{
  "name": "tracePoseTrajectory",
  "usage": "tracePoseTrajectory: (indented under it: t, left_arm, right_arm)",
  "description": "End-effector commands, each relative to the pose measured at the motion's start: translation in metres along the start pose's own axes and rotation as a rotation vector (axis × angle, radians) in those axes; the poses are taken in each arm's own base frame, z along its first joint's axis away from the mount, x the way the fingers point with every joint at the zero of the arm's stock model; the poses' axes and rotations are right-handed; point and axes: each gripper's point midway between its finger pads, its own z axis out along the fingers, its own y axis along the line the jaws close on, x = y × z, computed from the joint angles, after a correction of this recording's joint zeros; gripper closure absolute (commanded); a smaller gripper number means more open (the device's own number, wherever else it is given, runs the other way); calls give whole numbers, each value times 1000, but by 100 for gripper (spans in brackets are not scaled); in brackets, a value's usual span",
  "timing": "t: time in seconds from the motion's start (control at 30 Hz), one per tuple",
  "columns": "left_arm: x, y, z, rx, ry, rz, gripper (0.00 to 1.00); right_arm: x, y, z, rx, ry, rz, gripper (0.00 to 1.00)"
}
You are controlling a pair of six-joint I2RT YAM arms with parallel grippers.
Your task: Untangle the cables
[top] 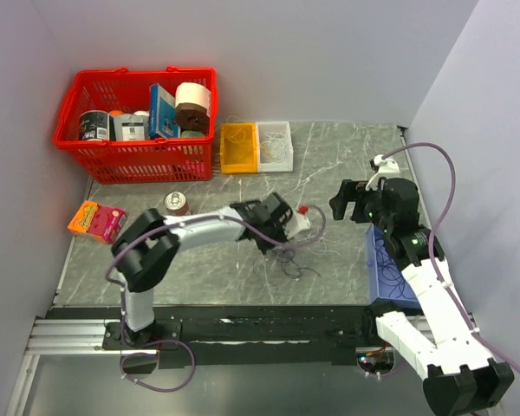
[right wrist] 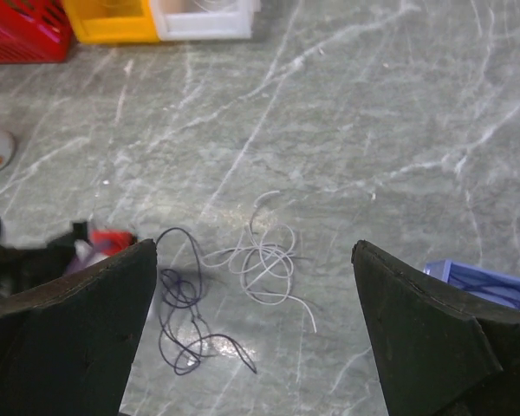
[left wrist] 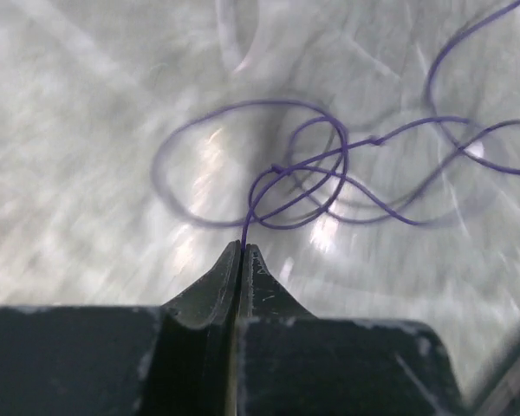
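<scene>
A thin, dark purple cable [left wrist: 329,173], smooth and wiry, curls in overlapping loops at the middle of the bench [right wrist: 390,104]. One strand is pinched between the left fingers [left wrist: 212,290], two dark scuffed wedges pressed tightly together on it. Just beside it a pale grey cable [right wrist: 264,260] lies flat on the bench in a loose scribble of small loops. The right fingers [right wrist: 78,321] are broad, matt black and spread wide above both cables, holding nothing. The bench is glossy grey stone-look with white veins. At its far edge stand a red plastic lattice basket [top: 147,160], a yellow bin [top: 239,169] and a white bin [top: 275,166]. A blue tray [top: 373,269] sits at the right. Plain pale walls [top: 286,52] enclose the bench.
</scene>
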Motion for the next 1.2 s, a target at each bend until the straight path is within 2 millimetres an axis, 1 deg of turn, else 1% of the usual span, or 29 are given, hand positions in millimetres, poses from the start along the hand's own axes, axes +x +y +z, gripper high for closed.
tracePoseTrajectory:
  t: [0.0, 0.03, 0.07, 0.1, 0.13, 0.17, 0.2, 0.23, 0.3, 0.33, 0.37, 0.4, 0.43, 0.5, 0.53, 0.57, 0.63, 0.73, 0.77, 0.87, 0.93, 0.97, 1.0, 1.07, 1.1, 1.13, 1.17]
  left_arm:
    - [-68, 32, -108, 5, -177, -24, 99]
    - [-99, 43, -141, -12, -262, -25, 99]
    - [-99, 44, -157, 6, -252, -41, 99]
    - [-107, 51, -175, 10, -283, -54, 99]
    - [-129, 57, -206, -13, -356, -32, 99]
    - [-135, 58, -221, -20, -378, -26, 99]
    - [-136, 58, -233, -23, -378, -25, 99]
    - [-151, 60, -258, -50, -431, -3, 99]
    - [-158, 60, -278, -68, -456, 6, 99]
    - [-168, 63, -298, -97, -499, 17, 99]
    - [-172, 63, -306, -105, -517, 24, 99]
    - [-174, 62, -313, -110, -525, 26, 99]
    - [-181, 62, -325, -119, -558, 37, 99]
    - [-183, 61, -331, -124, -572, 39, 99]
    - [-185, 61, -336, -128, -583, 40, 99]
    - [-187, 61, -338, -127, -589, 41, 99]
    - [-188, 60, -344, -132, -603, 45, 99]
    - [-189, 59, -346, -126, -608, 48, 99]
    - [-189, 57, -346, -119, -607, 48, 99]
    - [-189, 56, -345, -112, -608, 51, 99]
    - [-188, 56, -346, -117, -608, 50, 99]
    - [-189, 56, -346, -114, -610, 51, 99]
    - [-188, 55, -346, -109, -609, 51, 99]
    - [-190, 54, -347, -103, -615, 54, 99]
    - [-191, 54, -348, -105, -617, 56, 99]
    - [-191, 55, -349, -111, -622, 57, 99]
    - [-192, 55, -351, -116, -625, 57, 99]
  right_arm:
    - [-31, 30, -14, -171, -135, -65, 0]
    - [-33, 35, -16, -200, -154, -67, 0]
    - [-34, 47, -20, -265, -163, -74, 0]
    - [-40, 54, -22, -305, -194, -87, 0]
    - [-44, 61, -25, -345, -212, -98, 0]
    - [-45, 70, -29, -400, -220, -105, 0]
    - [-45, 84, -34, -487, -224, -122, 1]
    - [-51, 93, -39, -544, -255, -143, 1]
    - [-51, 115, -50, -670, -271, -183, 2]
    - [-56, 123, -52, -704, -303, -207, 2]
    - [-57, 130, -55, -732, -319, -236, 2]
    - [-58, 143, -58, -764, -329, -261, 1]
    - [-59, 149, -60, -777, -342, -279, 0]
    - [-72, 162, -66, -788, -404, -326, 0]
    - [-78, 161, -65, -766, -421, -325, 0]
    - [-86, 163, -68, -767, -453, -319, 0]
    - [-95, 159, -62, -726, -471, -293, 0]
    - [-97, 164, -57, -745, -456, -278, 0]
    - [-94, 172, -60, -799, -440, -276, 0]
    - [-91, 185, -60, -874, -425, -297, 0]
    - [-91, 186, -57, -870, -417, -306, 0]
    - [-92, 186, -54, -861, -417, -302, 0]
    - [-94, 182, -45, -823, -411, -286, 1]
    - [-95, 177, -32, -770, -376, -264, 3]
    - [-102, 173, -22, -720, -368, -253, 4]
    - [-100, 170, -16, -699, -347, -254, 4]
    - [-103, 168, -13, -682, -357, -263, 4]
